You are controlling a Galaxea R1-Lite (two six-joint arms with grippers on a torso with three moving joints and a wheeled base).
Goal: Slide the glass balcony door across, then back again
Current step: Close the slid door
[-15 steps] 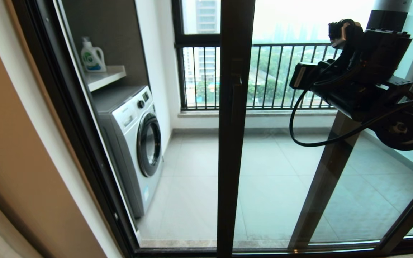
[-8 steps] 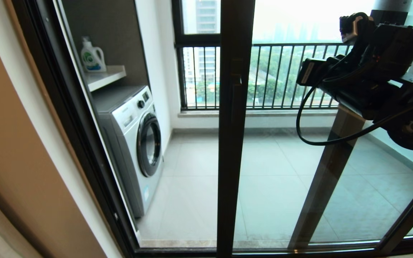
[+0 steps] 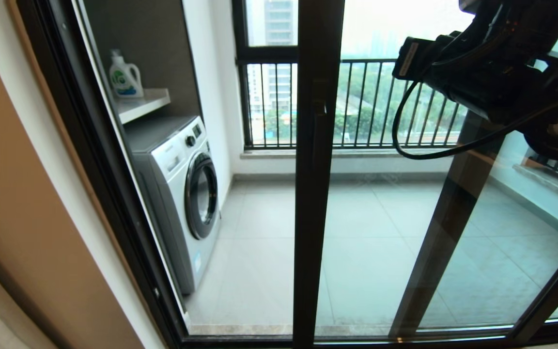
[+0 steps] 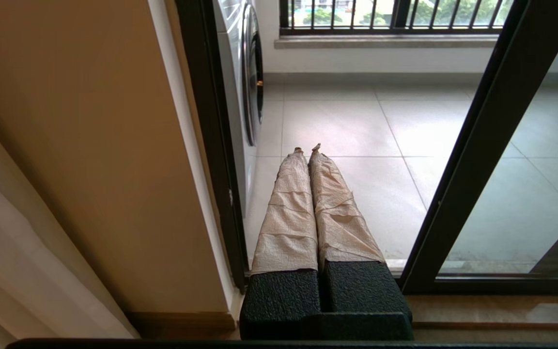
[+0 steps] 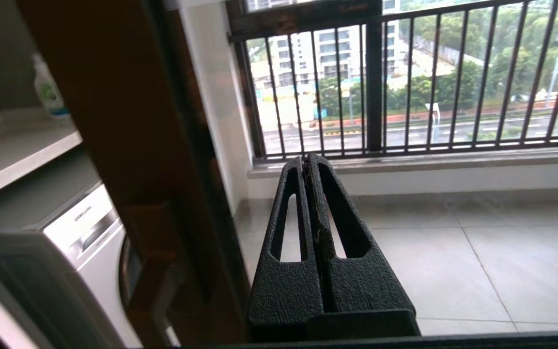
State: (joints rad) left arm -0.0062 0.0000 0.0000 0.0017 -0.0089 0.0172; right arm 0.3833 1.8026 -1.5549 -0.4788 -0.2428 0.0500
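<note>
Glass balcony door (image 3: 315, 194): its dark stile with the bar handle is standing mid-view ahead of me.
Washing machine (image 3: 182, 194): sitting beyond the open gap, on my left.
Right hand (image 5: 309, 167): I am holding it raised beside the stile, fingers pressed together, gripping nothing.
Left hand (image 4: 307, 150): I am keeping it low by the threshold, fingers closed, empty.

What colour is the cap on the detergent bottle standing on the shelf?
White, above a white body with a green label; the detergent bottle on the shelf shows best in the head view.
</note>
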